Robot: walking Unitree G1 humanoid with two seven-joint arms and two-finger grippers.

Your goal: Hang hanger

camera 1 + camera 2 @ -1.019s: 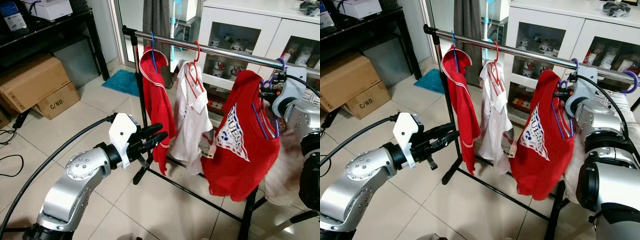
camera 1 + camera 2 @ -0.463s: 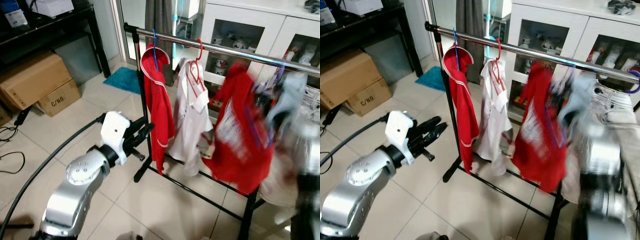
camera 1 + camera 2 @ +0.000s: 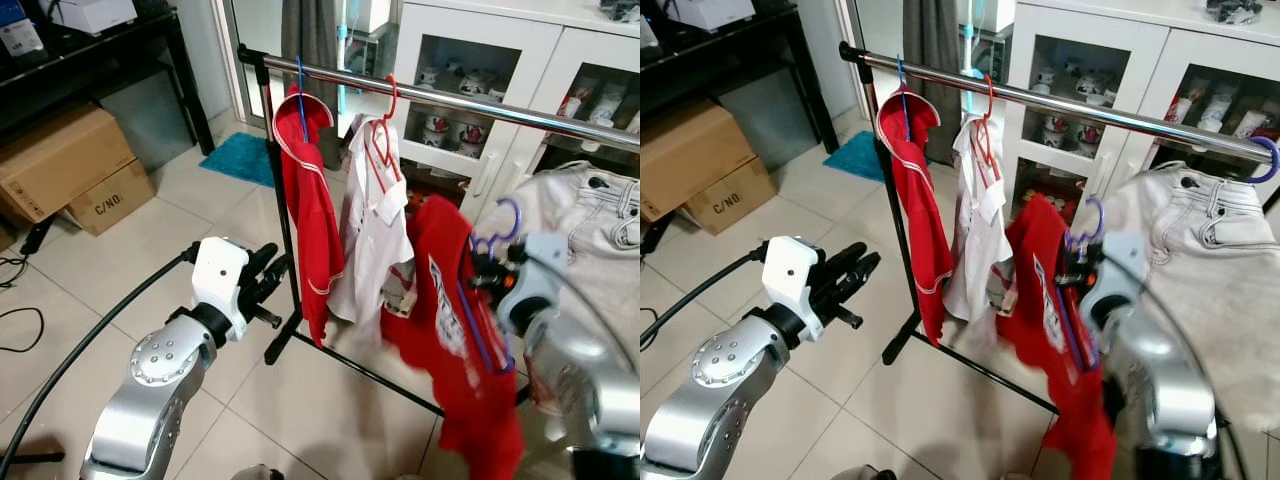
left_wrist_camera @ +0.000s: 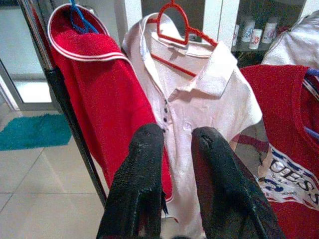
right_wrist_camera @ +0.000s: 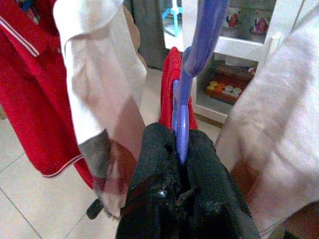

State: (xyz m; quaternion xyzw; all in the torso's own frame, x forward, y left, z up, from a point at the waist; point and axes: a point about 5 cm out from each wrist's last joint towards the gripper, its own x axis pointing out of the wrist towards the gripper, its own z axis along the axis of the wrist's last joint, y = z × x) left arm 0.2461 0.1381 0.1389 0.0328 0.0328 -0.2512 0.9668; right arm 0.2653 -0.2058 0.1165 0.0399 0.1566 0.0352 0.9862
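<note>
Below the rail, well down from where it hung a second ago, the purple hanger now rides in the right gripper, whose black fingers are pressed together on the hanger's neck just under the hook. A second ago that hook sat up at the rail, beside the right arm; half a second ago the arm was a blur of motion; now the hook is clear of the bar and the red printed shirt dangles from the hanger in front of the robot, low and tilted, its hem near the floor. The camera has also shifted a little, so not all of that drop is the arm's. Judging by this, the hanger is not on the rail, and the hanging is yet to be done: the hook would have to be lifted above the bar and lowered over a bare stretch, likely between the white shirt and the pale jeans. The left gripper has drawn back from the red polo and hovers near the rack's post, fingers slightly apart and holding nothing. The swinging shirt may foul its neighbours.
</note>
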